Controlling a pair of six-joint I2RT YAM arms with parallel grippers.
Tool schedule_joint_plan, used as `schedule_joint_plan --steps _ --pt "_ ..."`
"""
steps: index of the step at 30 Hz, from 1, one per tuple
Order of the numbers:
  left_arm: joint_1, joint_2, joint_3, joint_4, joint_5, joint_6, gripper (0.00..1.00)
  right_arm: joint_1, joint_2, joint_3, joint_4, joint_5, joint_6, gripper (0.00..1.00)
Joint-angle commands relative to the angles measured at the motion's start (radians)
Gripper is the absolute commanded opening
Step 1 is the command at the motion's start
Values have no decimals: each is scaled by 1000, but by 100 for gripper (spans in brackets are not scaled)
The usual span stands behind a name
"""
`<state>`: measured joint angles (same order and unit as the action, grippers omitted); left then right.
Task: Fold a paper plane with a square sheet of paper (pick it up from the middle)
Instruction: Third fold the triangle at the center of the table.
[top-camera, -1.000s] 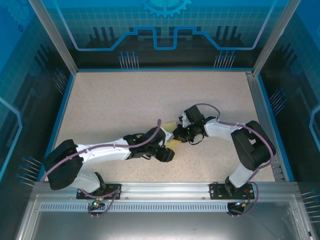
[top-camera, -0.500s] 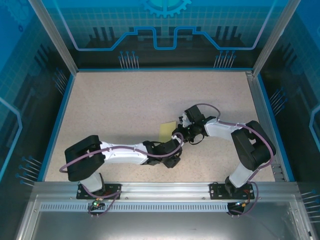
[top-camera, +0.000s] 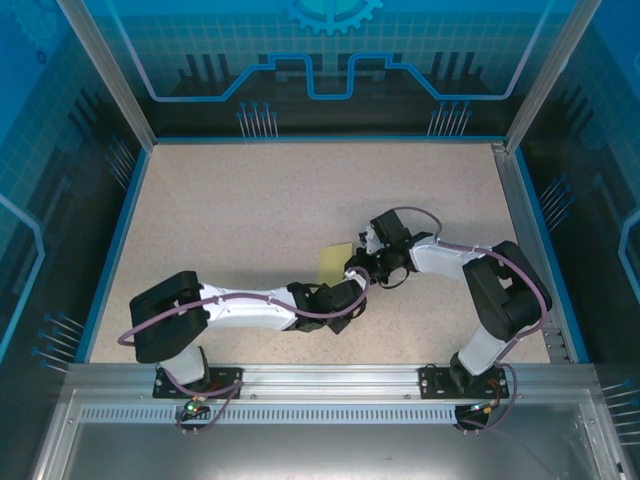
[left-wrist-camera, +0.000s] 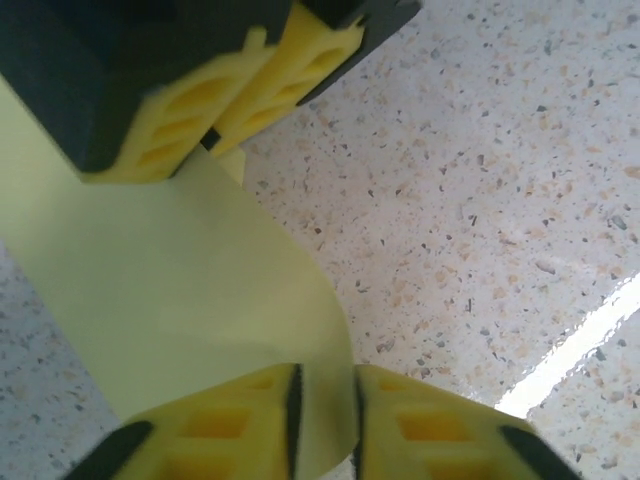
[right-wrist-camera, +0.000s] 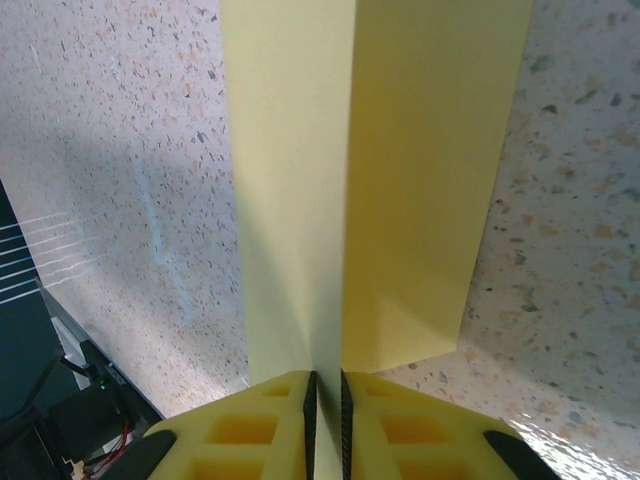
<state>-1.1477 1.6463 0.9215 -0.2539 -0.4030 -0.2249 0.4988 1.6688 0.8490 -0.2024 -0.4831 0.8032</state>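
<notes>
**Both grippers on the folded paper**

From above, the left arm lies across the near part of the table (top-camera: 250, 200), its tip at mid-table. The left gripper (left-wrist-camera: 323, 385) is closing on the near end of the paper (left-wrist-camera: 200, 300): its pads sit almost together, with the curled yellow edge in the slit between them. The paper, folded into a strip, is lifted off the table and spans to the right gripper (right-wrist-camera: 326, 382). That gripper is pinched on the fold, and two layers spread from its narrow slit in a V. From above, the paper shows as a small yellow patch just left of the right gripper and beyond the left one.
</notes>
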Motion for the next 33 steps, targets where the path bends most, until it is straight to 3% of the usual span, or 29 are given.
schedule_joint_plan --steps 1,5,9,14,20,33 --pt "-3 -34 0 -10 -18 15 16 -19 4 5 -28 -12 -7 16" --pt "13 -46 -2 -13 15 15 7 -25 -7 0 -32 -6 -11 18" --pt "57 -79 -25 5 121 10 0 -40 -43 -4 -49 0 -26 23" --pt "122 -106 -44 22 298 10 0 -63 -93 2 -86 25 -54 28" --pt "196 -102 -51 32 457 5 0 -62 -81 25 -72 20 -56 23" --pt "269 -91 -58 27 552 -2 0 -16 165 216 -127 48 -108 16"
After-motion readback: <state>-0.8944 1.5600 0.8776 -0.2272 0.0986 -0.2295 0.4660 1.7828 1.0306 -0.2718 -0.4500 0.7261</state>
